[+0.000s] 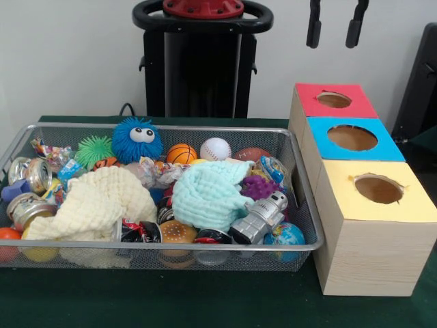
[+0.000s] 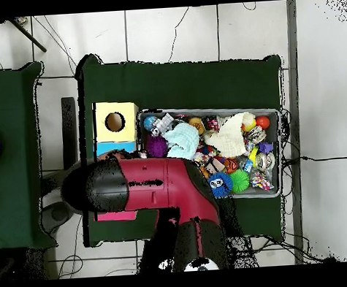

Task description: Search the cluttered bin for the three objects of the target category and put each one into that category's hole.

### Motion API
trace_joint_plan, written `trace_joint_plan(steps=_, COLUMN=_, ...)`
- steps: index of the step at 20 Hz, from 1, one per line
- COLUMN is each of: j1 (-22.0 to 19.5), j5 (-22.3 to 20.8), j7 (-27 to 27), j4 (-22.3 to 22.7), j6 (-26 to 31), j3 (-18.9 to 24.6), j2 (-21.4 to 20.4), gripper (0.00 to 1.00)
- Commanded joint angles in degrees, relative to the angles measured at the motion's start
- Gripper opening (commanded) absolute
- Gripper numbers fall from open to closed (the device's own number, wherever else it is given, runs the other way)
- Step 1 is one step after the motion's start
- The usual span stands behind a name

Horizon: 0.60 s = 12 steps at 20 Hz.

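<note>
The wire-mesh bin (image 1: 171,244) lies on the green table and is full of clutter; it also shows in the overhead view (image 2: 204,109). Crumpled clear wrappers with coloured print lie at its back left (image 1: 51,154), in the middle (image 1: 154,171) and at its right end (image 1: 273,168). The red-topped box's hole (image 1: 334,100) is the farthest of three boxes to the right of the bin. My gripper (image 1: 334,26) hangs high above that hole, open and empty. In the overhead view my arm (image 2: 150,184) hides the gripper and most of the red box.
The blue-topped box (image 1: 390,147) and yellow-topped box (image 1: 410,205) stand nearer than the red one. A yellow cloth (image 1: 95,201) and a mint cloth (image 1: 208,195) cover part of the bin. Balls, crushed cans (image 1: 37,174) and a silver robot toy (image 1: 263,215) lie around them.
</note>
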Motion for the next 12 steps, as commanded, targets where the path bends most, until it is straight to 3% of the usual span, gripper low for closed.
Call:
trace_joint_plan(steps=1, j1=-2.3, j5=-0.2, j7=4.6, j4=-2.1, j6=5.5, j3=2.6, j2=2.4, gripper=1.00)
trace_joint_plan(steps=12, j1=-5.6, j5=-0.3, j7=1.4, j4=1.7, j6=1.5, j3=3.7, j2=1.2, gripper=1.00)
